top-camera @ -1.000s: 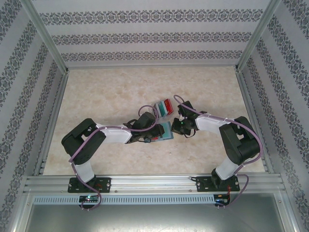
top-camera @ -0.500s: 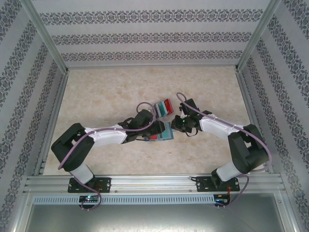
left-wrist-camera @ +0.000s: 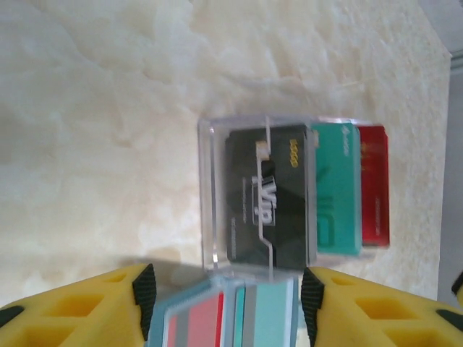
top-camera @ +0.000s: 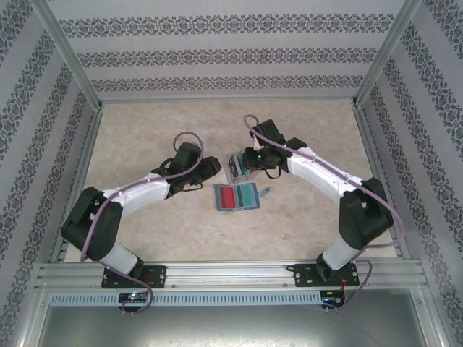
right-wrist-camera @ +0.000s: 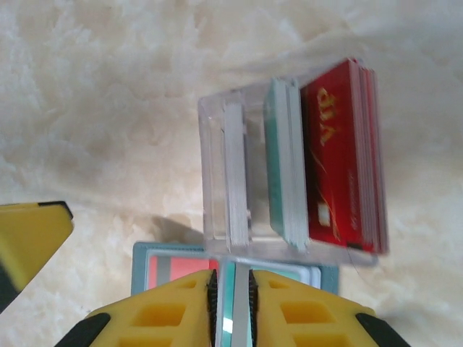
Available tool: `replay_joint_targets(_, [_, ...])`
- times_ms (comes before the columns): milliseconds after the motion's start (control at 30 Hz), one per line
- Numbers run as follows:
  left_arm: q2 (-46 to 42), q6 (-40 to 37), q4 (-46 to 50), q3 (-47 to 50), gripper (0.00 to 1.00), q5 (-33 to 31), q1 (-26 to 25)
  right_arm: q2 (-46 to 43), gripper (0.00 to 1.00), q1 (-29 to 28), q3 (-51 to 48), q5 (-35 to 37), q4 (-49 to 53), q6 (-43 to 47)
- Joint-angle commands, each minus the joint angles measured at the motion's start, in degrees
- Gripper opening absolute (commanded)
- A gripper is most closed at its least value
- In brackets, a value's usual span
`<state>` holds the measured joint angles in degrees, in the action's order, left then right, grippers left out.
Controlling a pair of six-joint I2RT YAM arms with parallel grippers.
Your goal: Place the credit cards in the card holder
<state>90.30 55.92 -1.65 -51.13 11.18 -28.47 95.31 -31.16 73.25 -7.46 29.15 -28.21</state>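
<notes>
Top view: bright, even overhead light, the marbled tabletop almost washed out, only faint soft shadows under the left arm. The left wrist view is soft all over. The clear plastic box glints along its edges and drops a grey shadow toward the blurred yellow fingers. Right wrist view: sharper box, red card shiny, tabletop dull beige.

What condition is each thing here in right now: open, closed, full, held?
Wallet: open, lying flat, red card tucked inside.
Clear box: holding cards on edge.
Black card, teal card, second red card: standing in the box.
Left tool: open, empty.
Right tool: fingers nearly together; grip unclear.
</notes>
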Motion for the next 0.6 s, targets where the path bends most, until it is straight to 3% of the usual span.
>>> replay_joint_targets(0, [4.55, 0.91, 0.47, -4.32, 0.54, 5.50, 2.36, 5.57, 0.21, -1.89, 5.19, 3.93, 6.84, 2.85])
replay_joint_targets(200, [11.07, 4.30, -5.91, -6.54, 0.53, 10.22, 3.33, 12.83, 0.21, -3.92, 12.78, 7.76, 10.12, 3.46])
replay_joint_targets(567, [16.15, 6.50, -9.47, -7.79, 0.56, 10.93, 3.72, 18.61, 0.28, -5.05, 18.18, 11.41, 13.22, 5.09])
